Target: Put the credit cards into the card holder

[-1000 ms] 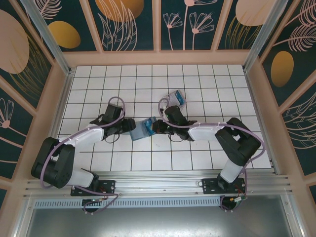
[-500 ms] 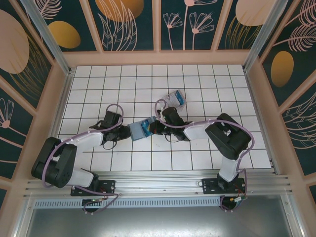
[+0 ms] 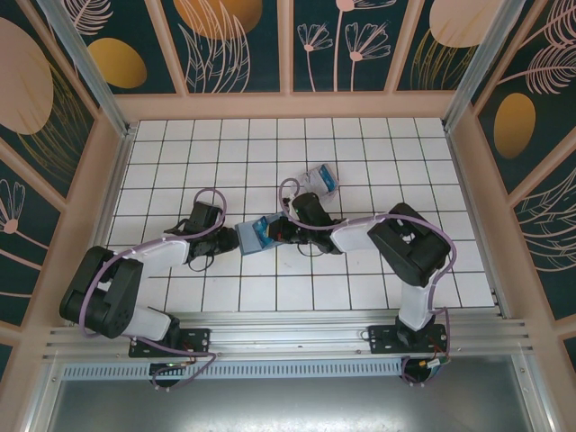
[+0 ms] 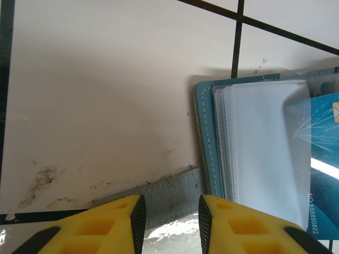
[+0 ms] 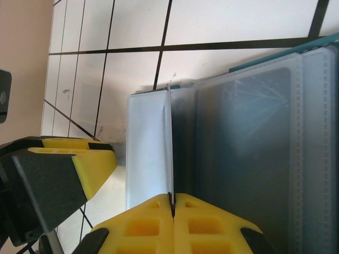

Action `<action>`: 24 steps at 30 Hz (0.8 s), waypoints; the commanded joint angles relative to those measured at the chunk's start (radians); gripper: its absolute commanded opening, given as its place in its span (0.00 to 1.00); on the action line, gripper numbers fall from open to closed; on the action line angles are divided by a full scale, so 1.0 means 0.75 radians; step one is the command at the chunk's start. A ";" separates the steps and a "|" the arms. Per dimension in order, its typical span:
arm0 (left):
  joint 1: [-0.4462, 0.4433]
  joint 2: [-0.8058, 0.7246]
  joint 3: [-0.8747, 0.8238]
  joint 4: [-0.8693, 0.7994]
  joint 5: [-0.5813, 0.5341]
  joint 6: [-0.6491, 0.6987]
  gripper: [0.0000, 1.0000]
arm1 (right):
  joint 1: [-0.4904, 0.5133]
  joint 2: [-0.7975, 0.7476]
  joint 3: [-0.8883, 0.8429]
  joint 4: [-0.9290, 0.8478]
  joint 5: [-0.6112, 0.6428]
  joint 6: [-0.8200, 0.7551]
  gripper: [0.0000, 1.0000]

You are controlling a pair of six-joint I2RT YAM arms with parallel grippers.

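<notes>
Tile table (image 3: 225,292) | L grip (image 4: 169,205) ajar nr card holder (image 4: 204,143) | R grip (image 5: 172,199) pinching clear sleeve (image 5: 169,140)

The left arm (image 3: 153,247) and right arm (image 3: 360,238) have black joint housings and white link shells, with a lilac cable (image 3: 209,192) looping by each wrist. The left gripper (image 4: 170,203) and right gripper (image 5: 172,197) carry bright yellow fingers with moulded rectangular recesses and black-edged inner faces.

Blue credit card (image 4: 324,138): sideways print "NO." plus digit string, mostly eights.
</notes>
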 commanded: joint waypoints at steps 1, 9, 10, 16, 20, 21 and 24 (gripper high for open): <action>0.006 0.053 -0.015 -0.005 0.032 0.019 0.36 | 0.008 0.058 0.017 0.050 -0.009 0.055 0.07; 0.006 0.062 0.000 0.001 0.056 0.015 0.35 | 0.077 0.116 0.117 -0.077 0.035 0.018 0.07; 0.006 0.063 0.000 0.001 0.058 0.017 0.35 | 0.084 0.117 0.118 -0.094 0.052 0.013 0.08; 0.006 0.072 0.000 0.013 0.070 0.011 0.35 | 0.113 0.110 0.148 -0.240 0.126 -0.042 0.09; 0.007 0.080 0.009 0.007 0.068 0.013 0.34 | 0.129 0.083 0.182 -0.368 0.205 -0.098 0.16; 0.006 0.080 0.010 0.007 0.066 0.015 0.34 | 0.127 0.059 0.185 -0.400 0.230 -0.111 0.18; 0.006 0.081 0.011 0.002 0.062 0.017 0.34 | 0.123 -0.003 0.220 -0.511 0.315 -0.162 0.28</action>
